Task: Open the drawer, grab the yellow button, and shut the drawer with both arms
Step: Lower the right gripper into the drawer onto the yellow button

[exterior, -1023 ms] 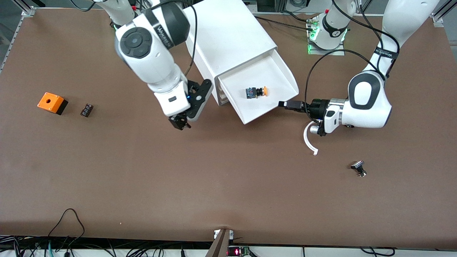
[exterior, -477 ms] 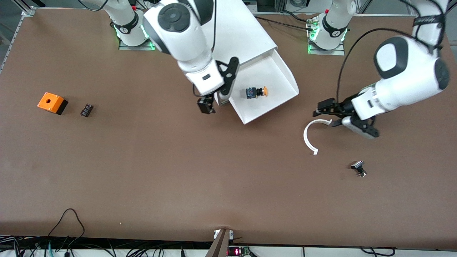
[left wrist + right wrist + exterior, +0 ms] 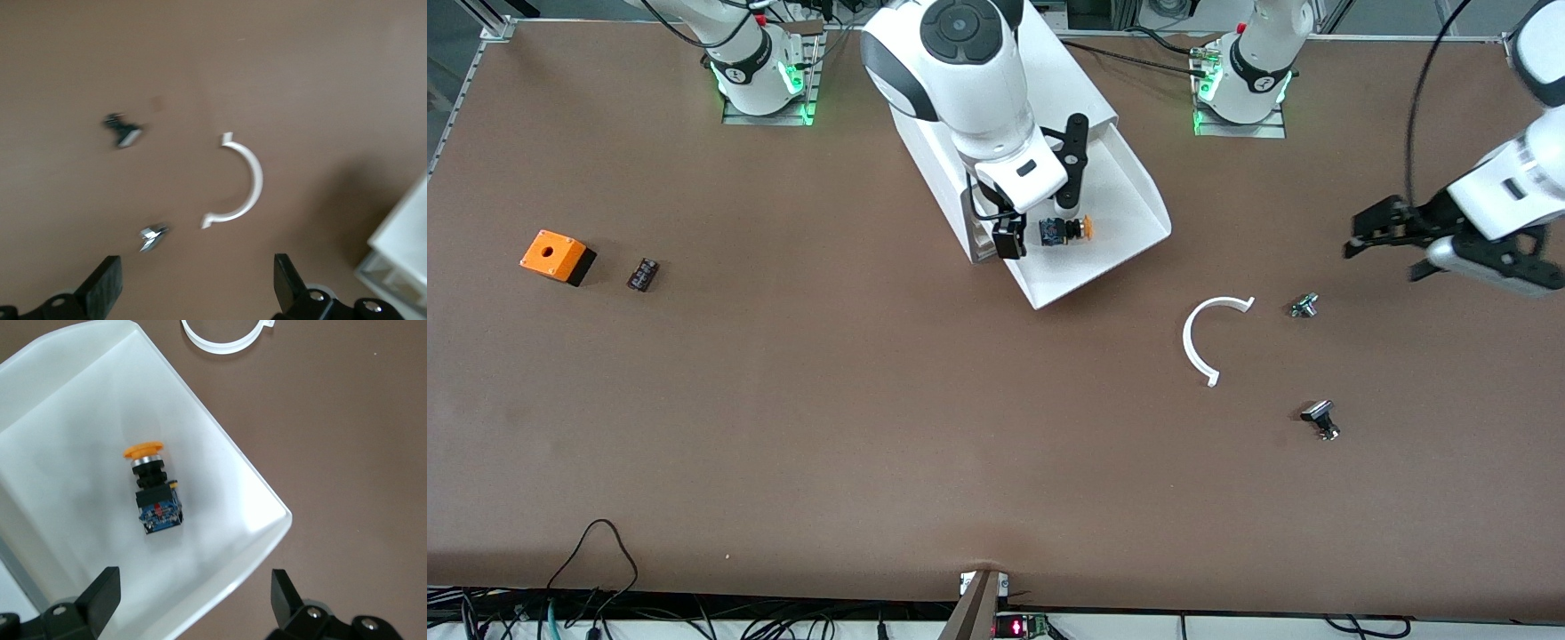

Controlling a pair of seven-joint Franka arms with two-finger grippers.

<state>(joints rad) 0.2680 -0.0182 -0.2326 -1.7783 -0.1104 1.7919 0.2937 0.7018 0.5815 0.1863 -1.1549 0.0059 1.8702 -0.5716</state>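
Both pincers released: right pincer (image 3: 1032, 233) over button (image 3: 1064, 230), half-hiding drawer (image 3: 1129, 200); left pincer (image 3: 1383, 236) blurred.

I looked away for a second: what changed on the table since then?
The right gripper swung in over the open drawer, fingers open above the button. The left gripper backed off toward its own end, uncovering a small silver part. The drawer, button and white ring stayed put.

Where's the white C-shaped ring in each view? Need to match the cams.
Front view: white C-shaped ring on the bare table, nearer the camera than the open drawer.
Left wrist view: ring mid-frame, a drawer corner at the frame edge.
Right wrist view: cut off at the frame edge.
Shared landmark: the drawer.
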